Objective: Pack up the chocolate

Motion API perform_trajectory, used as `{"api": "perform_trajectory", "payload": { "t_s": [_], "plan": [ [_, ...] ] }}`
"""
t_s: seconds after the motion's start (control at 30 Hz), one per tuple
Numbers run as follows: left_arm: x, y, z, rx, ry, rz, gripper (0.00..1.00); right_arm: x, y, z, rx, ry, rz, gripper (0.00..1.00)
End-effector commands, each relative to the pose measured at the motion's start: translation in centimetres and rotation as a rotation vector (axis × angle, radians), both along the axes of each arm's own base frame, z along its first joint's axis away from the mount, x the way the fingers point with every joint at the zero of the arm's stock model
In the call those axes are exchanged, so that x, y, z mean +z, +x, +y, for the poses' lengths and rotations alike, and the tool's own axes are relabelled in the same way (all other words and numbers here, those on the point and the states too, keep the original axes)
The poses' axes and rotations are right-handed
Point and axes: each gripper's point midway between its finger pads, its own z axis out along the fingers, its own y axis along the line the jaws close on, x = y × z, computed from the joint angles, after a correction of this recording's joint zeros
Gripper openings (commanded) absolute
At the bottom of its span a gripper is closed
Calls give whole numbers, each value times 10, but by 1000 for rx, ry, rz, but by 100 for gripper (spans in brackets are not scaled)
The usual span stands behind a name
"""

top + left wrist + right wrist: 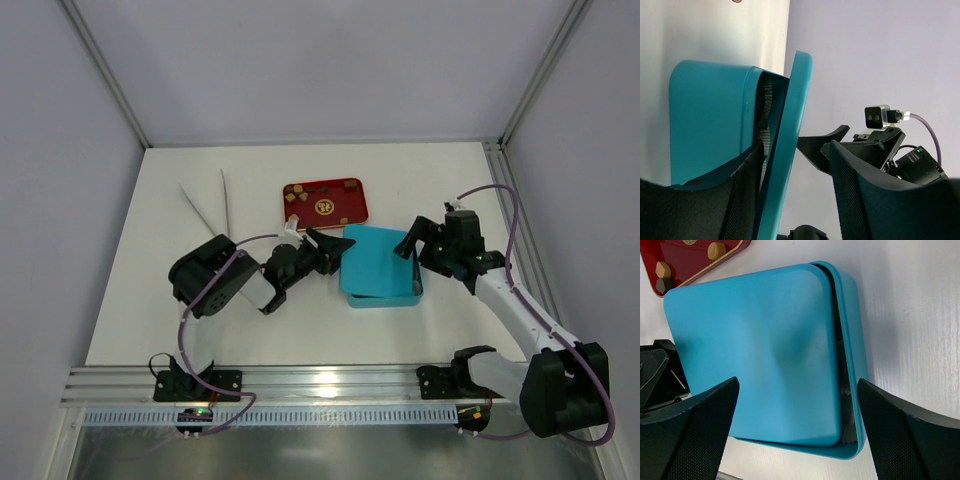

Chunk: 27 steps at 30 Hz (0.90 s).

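Observation:
Small tan and dark chocolate pieces (303, 195) lie on the red tray (345, 208); two tan and one dark (661, 269) show in the right wrist view. The blue box (385, 295) holds pale paper cups (842, 390). Its blue lid (372, 258) sits askew on it, raised at the left edge. My left gripper (335, 245) is open and straddles that raised lid edge (787, 145), one finger (740, 190) under it. My right gripper (410, 240) is open above the box's right side, jaws wide over the lid (755, 350).
Two thin white sticks (205, 208) lie at the back left of the white table. The red tray stands just behind the box. Grey walls enclose the table on three sides, and an aluminium rail (320, 380) runs along the near edge.

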Motion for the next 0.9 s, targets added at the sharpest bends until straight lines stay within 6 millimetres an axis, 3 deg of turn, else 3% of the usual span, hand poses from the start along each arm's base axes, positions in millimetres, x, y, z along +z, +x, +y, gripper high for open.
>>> {"api": "perform_trajectory", "payload": {
  "t_s": [0.0, 0.87],
  "plan": [
    [69, -4, 4, -19, -159, -192, 54, 6, 8, 1, -6, 10, -38, 100],
    [30, -7, 7, -70, 92, -96, 50, -7, 7, 1, -2, 8, -14, 98]
  ]
}}
